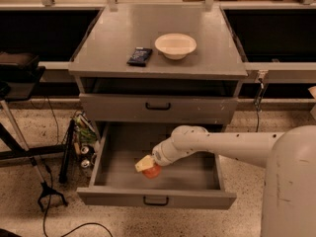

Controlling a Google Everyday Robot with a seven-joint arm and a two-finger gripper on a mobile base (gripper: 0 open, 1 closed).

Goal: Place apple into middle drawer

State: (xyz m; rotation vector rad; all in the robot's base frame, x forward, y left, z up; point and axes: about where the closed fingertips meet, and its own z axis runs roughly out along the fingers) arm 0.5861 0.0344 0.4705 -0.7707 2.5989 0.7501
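Observation:
The middle drawer [157, 196] is pulled wide open below the upper drawer front [158, 107]. My arm reaches from the right down into its tray. The gripper [145, 164] is low inside the drawer, left of centre, opening at the reddish-orange apple [152, 171]. The apple is at or just above the tray floor, and I cannot tell whether it touches. The cream fingers [143, 162] cover the apple's top.
A cream-white bowl [176, 45] and a small dark packet [139, 56] lie on the cabinet top [113, 33]. Cans and clutter [83, 141] sit on the floor left of the drawer, beside a black stand and cables [47, 181].

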